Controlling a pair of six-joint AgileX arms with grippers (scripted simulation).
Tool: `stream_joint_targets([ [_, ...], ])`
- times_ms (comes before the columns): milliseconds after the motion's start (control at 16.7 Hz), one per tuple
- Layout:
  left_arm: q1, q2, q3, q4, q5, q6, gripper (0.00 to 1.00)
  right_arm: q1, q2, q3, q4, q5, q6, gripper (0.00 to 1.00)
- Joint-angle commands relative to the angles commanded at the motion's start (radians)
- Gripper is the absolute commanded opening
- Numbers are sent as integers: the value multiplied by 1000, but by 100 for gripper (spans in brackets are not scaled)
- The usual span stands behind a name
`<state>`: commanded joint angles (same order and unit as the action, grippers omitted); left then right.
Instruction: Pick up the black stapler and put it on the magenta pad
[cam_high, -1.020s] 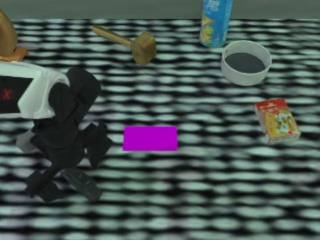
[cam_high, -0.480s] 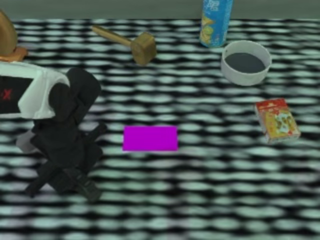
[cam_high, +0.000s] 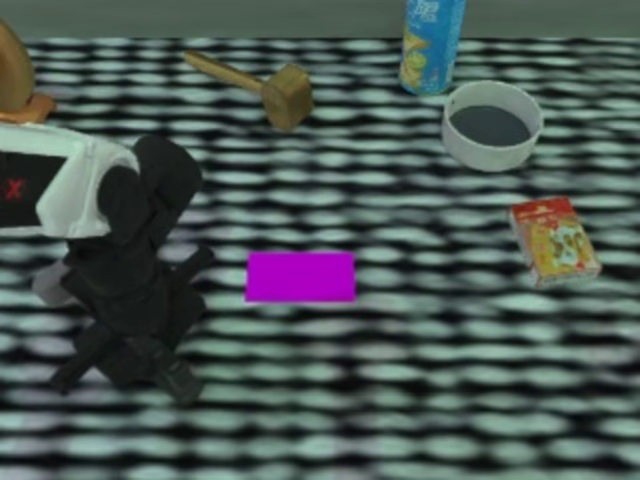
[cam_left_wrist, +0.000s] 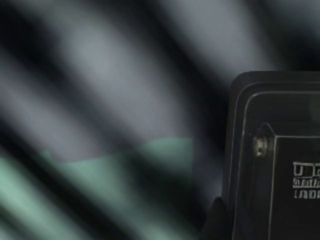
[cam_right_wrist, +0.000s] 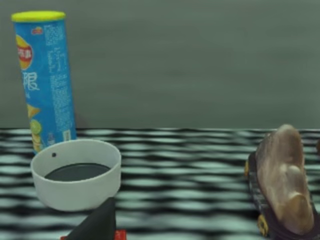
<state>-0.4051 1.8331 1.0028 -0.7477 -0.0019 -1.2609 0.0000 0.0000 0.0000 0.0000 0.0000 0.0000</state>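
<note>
The black stapler (cam_high: 181, 382) lies on the striped table at the front left, with only its near end showing past my left gripper (cam_high: 140, 360). The left gripper is down over it, fingers drawn in against the stapler's sides. In the left wrist view the stapler (cam_left_wrist: 280, 165) fills the frame's side very close up, with a dark fingertip (cam_left_wrist: 216, 222) beside it. The magenta pad (cam_high: 300, 277) lies flat and bare to the right of the left arm, a short way from the stapler. My right arm is outside the top view; its wrist view shows just one dark fingertip (cam_right_wrist: 100, 222).
A wooden mallet (cam_high: 270, 88) lies at the back. A blue chips can (cam_high: 432, 40) and a white bowl (cam_high: 492, 125) stand at the back right, with a red box (cam_high: 554, 240) on the right. A brown rounded object (cam_high: 15, 75) sits at the far left.
A second ago my left gripper's fingers stood wide apart on either side of the stapler; they have since closed in on it. The pad and the other objects have not moved.
</note>
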Motion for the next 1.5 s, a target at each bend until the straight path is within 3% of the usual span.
stream_joint_targets([
  [240,0,-13,31,-41,0,-2,0,0,0,0,0,0,0,100],
  [720,15,-131,236,-376,0,-7,0,0,0,0,0,0,0,100],
  [1140,7,-130,266,-404,0,-17,0,0,0,0,0,0,0,100],
  [1320,-15,-44,367,-447,3,-117,0,0,0,0,0,0,0,100],
  [1500,-47,94,558,-515,9,-297,0,0,0,0,0,0,0,100],
])
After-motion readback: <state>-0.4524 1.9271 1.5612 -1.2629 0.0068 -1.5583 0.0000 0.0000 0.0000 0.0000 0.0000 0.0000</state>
